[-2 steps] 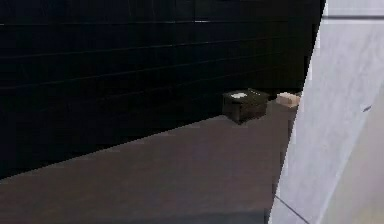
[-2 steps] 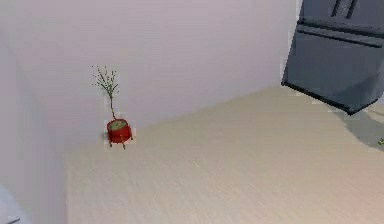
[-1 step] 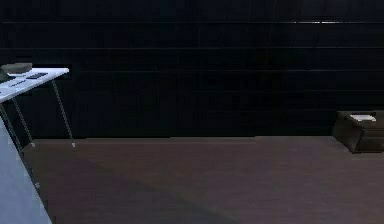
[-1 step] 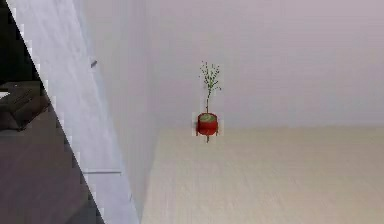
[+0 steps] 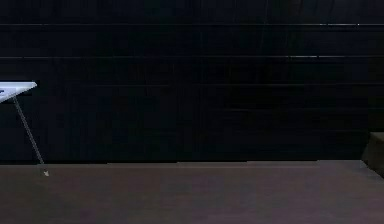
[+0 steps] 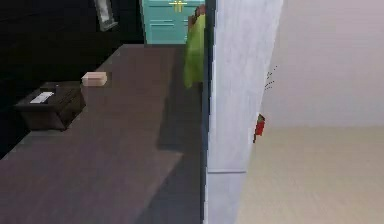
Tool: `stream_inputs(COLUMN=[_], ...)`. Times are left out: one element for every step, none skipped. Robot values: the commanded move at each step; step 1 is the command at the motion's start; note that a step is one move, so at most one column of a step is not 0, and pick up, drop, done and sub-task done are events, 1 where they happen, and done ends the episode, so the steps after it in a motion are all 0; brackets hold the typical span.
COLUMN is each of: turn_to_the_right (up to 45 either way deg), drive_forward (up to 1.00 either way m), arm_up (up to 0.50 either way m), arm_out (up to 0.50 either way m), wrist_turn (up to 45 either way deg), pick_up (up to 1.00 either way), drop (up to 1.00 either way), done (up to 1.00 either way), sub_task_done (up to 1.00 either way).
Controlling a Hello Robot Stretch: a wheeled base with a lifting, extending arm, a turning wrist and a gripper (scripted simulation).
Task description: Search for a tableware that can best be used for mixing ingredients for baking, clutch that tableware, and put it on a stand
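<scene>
Your side view runs along a dark brown floor (image 6: 130,140). A dark box with a white label (image 6: 50,106) sits at left, a small tan block (image 6: 96,78) beyond it, a teal panelled door (image 6: 170,22) farthest, and a white partition wall (image 6: 238,100) to the right.

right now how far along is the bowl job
Nothing looks done yet. In hand is the search: the robot faces a dark wall, with a table corner at the forward view's left. On the floor to the side lie a dark box and a small box, with a teal door beyond. Left: find the bowl, grasp it, put it on a stand.
</scene>
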Motion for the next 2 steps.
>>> stream_inputs(turn_to_the_right=[-45.0, 0.0], drive_forward=[0.0, 1.0], arm_up=[0.0, 0.0], arm_out=[0.0, 0.0], wrist_turn=[0.0, 0.0], pick_up=[0.0, 0.0], drop=[0.0, 0.0], done=[0.0, 0.0], sub_task_done=[0.0, 0.0])
